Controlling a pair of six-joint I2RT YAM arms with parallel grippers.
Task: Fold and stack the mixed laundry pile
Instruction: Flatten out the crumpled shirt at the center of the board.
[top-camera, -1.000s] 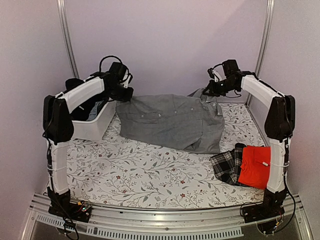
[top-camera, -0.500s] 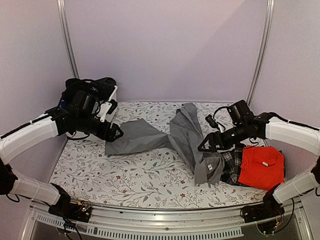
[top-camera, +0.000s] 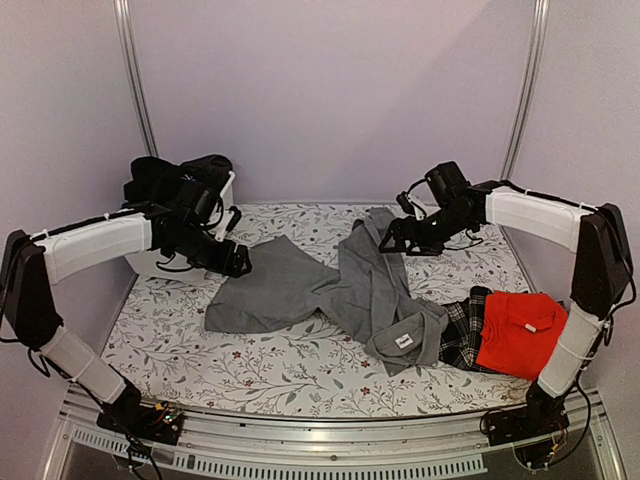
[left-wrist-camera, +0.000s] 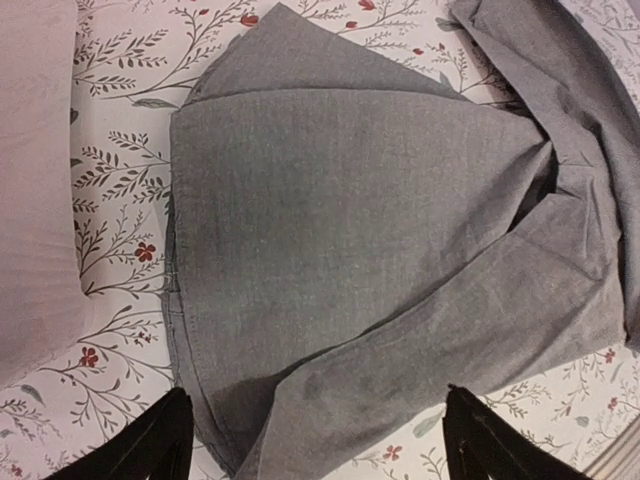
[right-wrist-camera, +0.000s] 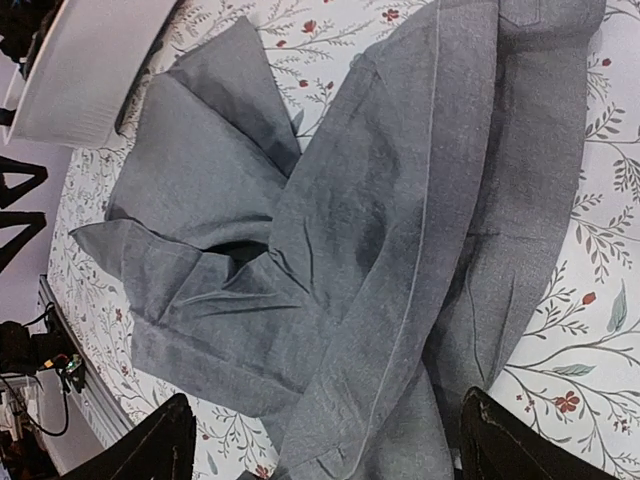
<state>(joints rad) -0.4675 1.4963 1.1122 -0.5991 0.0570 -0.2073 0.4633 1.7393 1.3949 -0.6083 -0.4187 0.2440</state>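
Mixed laundry pile (top-camera: 170, 180) barely started imo: grey shirt (top-camera: 300, 290) crumpled, red shirt (top-camera: 515, 332) + plaid cloth (top-camera: 452, 325) look folded; left gripper (top-camera: 240, 268) & right gripper (top-camera: 385, 244) released, holding nothing.

Open tabletop (top-camera: 280, 365) along near edge; grey shirt (top-camera: 300, 290) mid-table, tub (right-wrist-camera: 90, 70) far-left, red shirt (top-camera: 515, 335), plaid cloth (top-camera: 458, 335) right.

Soft even light, faint lilac cast overhead, dim shadow in grey shirt (right-wrist-camera: 380, 230) folds ahead of right gripper (right-wrist-camera: 330, 445), left gripper (left-wrist-camera: 315, 445) dark and soft-edged.

grey shirt (top-camera: 340, 290) rumpled, red shirt (top-camera: 515, 335) folded
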